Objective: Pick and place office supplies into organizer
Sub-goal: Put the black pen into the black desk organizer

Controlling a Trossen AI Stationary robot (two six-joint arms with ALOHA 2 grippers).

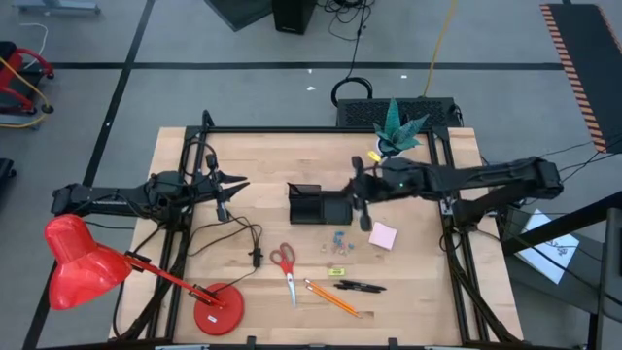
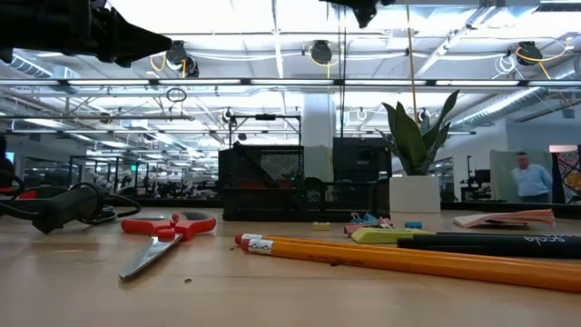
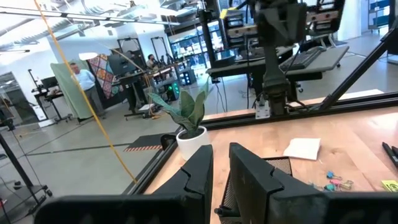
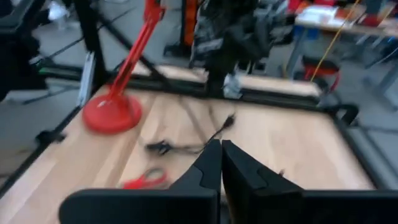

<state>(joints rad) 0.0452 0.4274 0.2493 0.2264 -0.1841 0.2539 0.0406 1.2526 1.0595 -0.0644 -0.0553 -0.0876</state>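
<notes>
1. Wooden table top (image 1: 428, 292) holds the small black rectangular organizer tray (image 1: 319, 204) near its middle, toward the far side.
2. Loose office things lie on the near side of the tray: red-handled scissors (image 1: 285, 265), two orange pencils (image 1: 331, 297), black pens (image 1: 360, 286), tiny blue clips (image 1: 339, 239), a small yellow piece (image 1: 336, 271) and a pink sticky-note pad (image 1: 382, 235).
3. Right gripper (image 1: 362, 206) hangs above the table just right of the tray, between it and the pink pad. Its two dark fingers (image 4: 208, 168) are pressed together with nothing between them.
4. Left gripper (image 1: 224, 194) waits on the left, well apart from the tray. Its fingers (image 3: 199, 171) stand a little apart and hold nothing.
5. I think no item is held now, and all the loose things are outside the tray.
6. What could go wrong: the right fingers are closed, so they would have to open before a grab. If they came down closed, they could just push the pad or clips away.
7. The clips are tiny and close together, so a pinch could miss them or scatter them.
8. The green plant in a white pot (image 1: 394, 134) and the tray wall sit near the right arm, so a wide swing could bump them.
</notes>
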